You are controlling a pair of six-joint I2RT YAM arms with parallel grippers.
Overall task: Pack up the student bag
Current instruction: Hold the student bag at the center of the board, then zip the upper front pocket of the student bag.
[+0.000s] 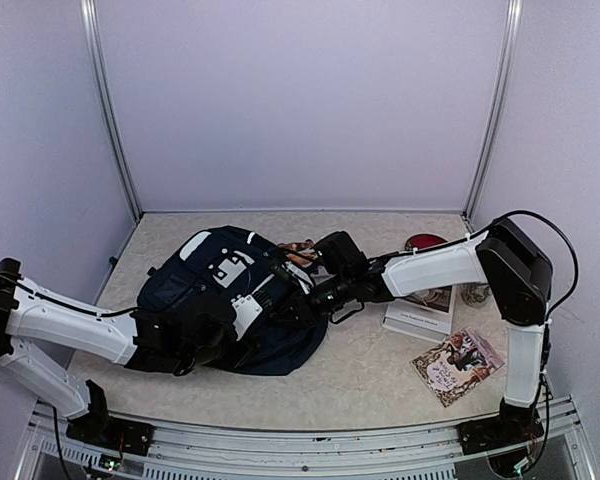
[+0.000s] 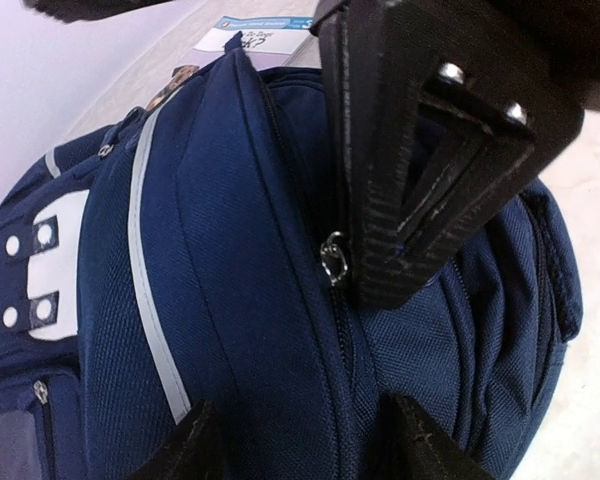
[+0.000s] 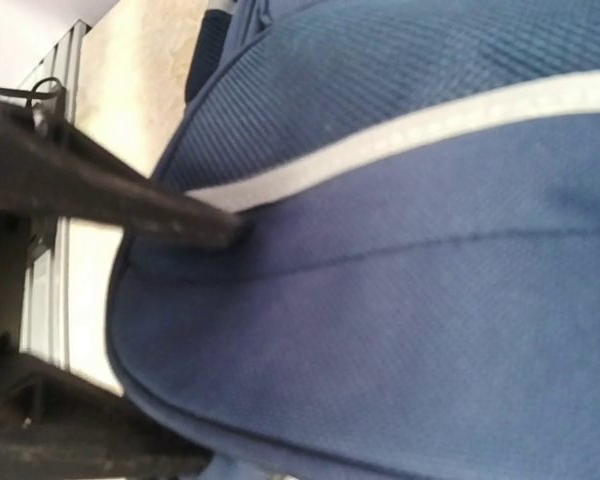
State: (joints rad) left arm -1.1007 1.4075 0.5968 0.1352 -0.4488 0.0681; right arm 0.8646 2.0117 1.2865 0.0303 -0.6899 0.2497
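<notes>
The student bag (image 1: 180, 285) lies flat on the table (image 1: 370, 385), pale stripe (image 2: 150, 300) showing across its front. At its near-left edge the left gripper (image 2: 305, 445) stands with jaws wide apart, bag fabric showing between the fingertips. On its right side the right gripper (image 2: 380, 285) is closed, tips pressed to the bag just beside a pale stripe (image 2: 332, 262); whether they pinch fabric, I cannot tell. Right of the bag lies a white book (image 1: 420, 312), and beyond that a patterned booklet (image 1: 458, 365).
</notes>
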